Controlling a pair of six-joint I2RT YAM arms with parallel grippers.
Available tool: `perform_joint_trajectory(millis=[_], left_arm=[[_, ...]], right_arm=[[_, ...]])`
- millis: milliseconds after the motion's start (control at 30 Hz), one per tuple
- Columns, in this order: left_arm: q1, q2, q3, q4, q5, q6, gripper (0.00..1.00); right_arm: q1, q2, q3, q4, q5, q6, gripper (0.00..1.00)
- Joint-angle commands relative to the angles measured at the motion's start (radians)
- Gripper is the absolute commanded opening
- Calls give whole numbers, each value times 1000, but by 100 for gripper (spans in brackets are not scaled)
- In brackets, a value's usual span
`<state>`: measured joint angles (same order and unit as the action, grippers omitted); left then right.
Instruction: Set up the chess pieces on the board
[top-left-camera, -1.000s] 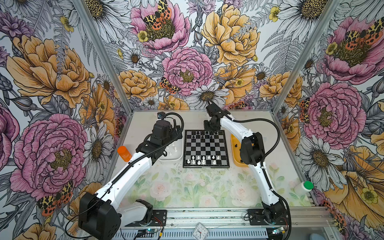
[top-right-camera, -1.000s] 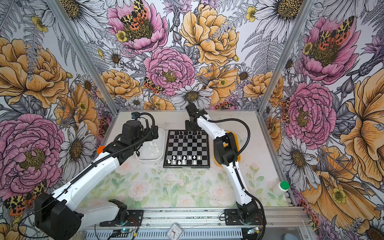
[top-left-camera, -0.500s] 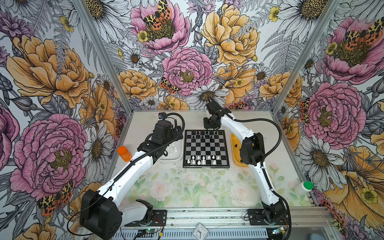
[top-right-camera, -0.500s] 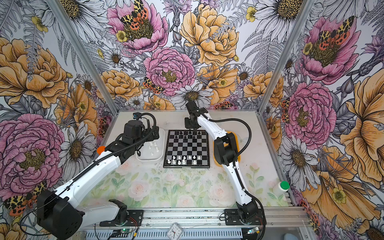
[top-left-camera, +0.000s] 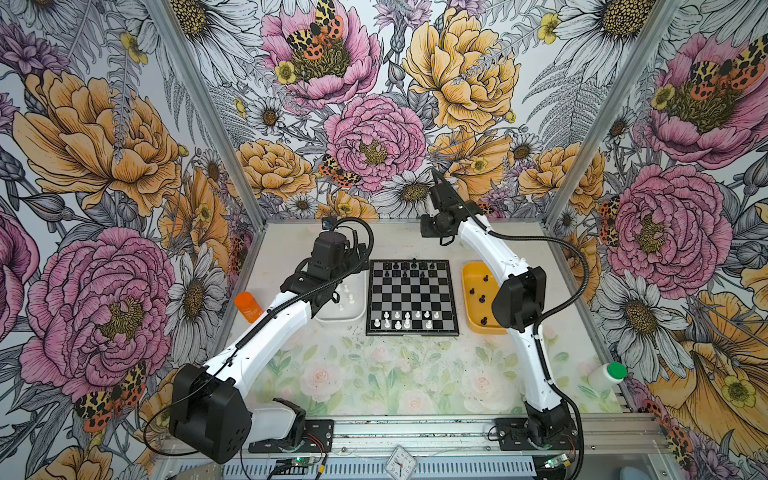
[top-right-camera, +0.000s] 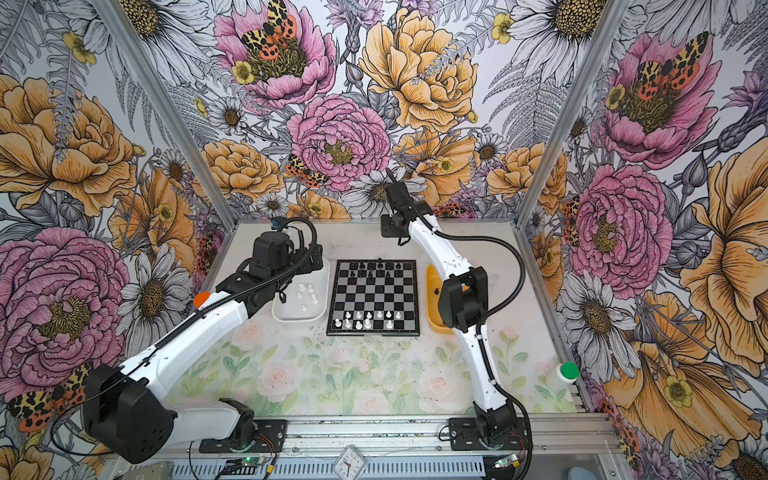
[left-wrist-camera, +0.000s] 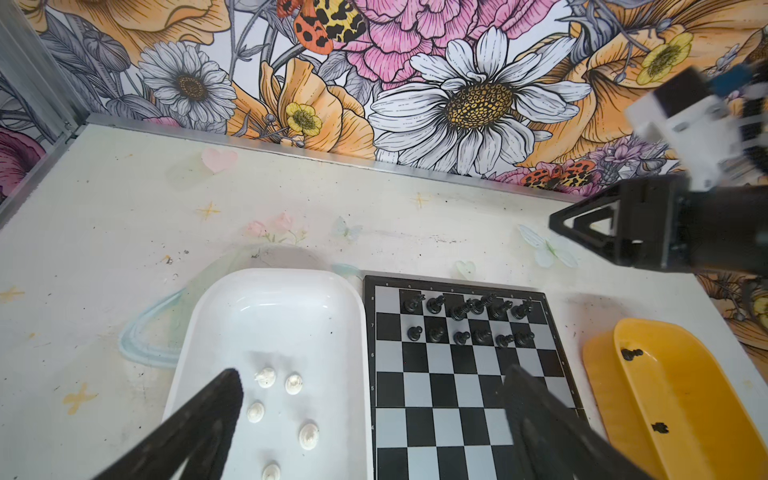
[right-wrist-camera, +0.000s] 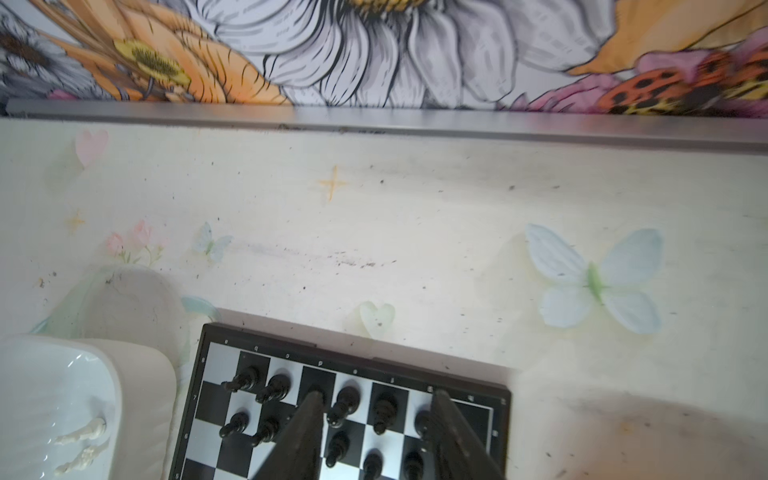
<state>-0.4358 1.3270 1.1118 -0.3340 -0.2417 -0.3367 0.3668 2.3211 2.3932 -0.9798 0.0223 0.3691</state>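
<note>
The board (top-left-camera: 411, 297) lies at mid-table, with black chess pieces (top-left-camera: 409, 268) on its two far rows and white chess pieces (top-left-camera: 401, 322) on its near rows. More white ones (left-wrist-camera: 293, 384) lie in the white tray (top-left-camera: 332, 316), and black ones (top-left-camera: 482, 299) in the yellow tray (top-left-camera: 471, 274). My left gripper (left-wrist-camera: 372, 374) is open wide and empty, one finger over the white tray and the other over the board. Above the board's far rows my right gripper (right-wrist-camera: 377, 395) hangs open. Black pieces stand on the squares below its jaws, and none is held.
An orange bottle (top-left-camera: 248, 306) stands left of the white tray by the side wall. A white bottle with a green cap (top-left-camera: 606, 374) lies at the near right. The back wall's metal rail (right-wrist-camera: 374, 120) runs just beyond the board.
My right gripper has spread its jaws and lifted off the board's far rows. The left wrist has shifted slightly toward the back, still open.
</note>
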Motion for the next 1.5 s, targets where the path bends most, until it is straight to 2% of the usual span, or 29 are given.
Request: perform_joint_trajectory(millis=[0, 233, 400, 600, 800, 900, 1167, 1267, 1467], left_arm=[[-48, 38, 53, 45, 25, 29, 99], [-192, 134, 138, 55, 10, 39, 99], [-292, 172, 166, 53, -7, 36, 99], [-385, 175, 162, 51, -54, 17, 99], [-448, 211, 201, 21, -68, 12, 99], [-468, 257, 255, -13, -69, 15, 99], [-497, 318, 325, -15, -54, 15, 99], [-500, 315, 326, -15, -60, 16, 99], [-498, 289, 297, -17, -92, 18, 99]], right_arm=[[-59, -167, -114, -8, 71, -4, 44], [-92, -401, -532, 12, 132, -18, 40], [-102, -572, -834, 88, 101, 5, 40], [-113, -690, -1055, 143, 70, 35, 41], [-151, -825, -1164, 146, 97, 44, 54], [-190, -896, -1210, 145, 78, 39, 55], [-212, -909, -1240, 159, 43, 37, 46], [-215, -881, -1238, 173, 27, 33, 41], [-213, -794, -1225, 198, -14, 28, 40]])
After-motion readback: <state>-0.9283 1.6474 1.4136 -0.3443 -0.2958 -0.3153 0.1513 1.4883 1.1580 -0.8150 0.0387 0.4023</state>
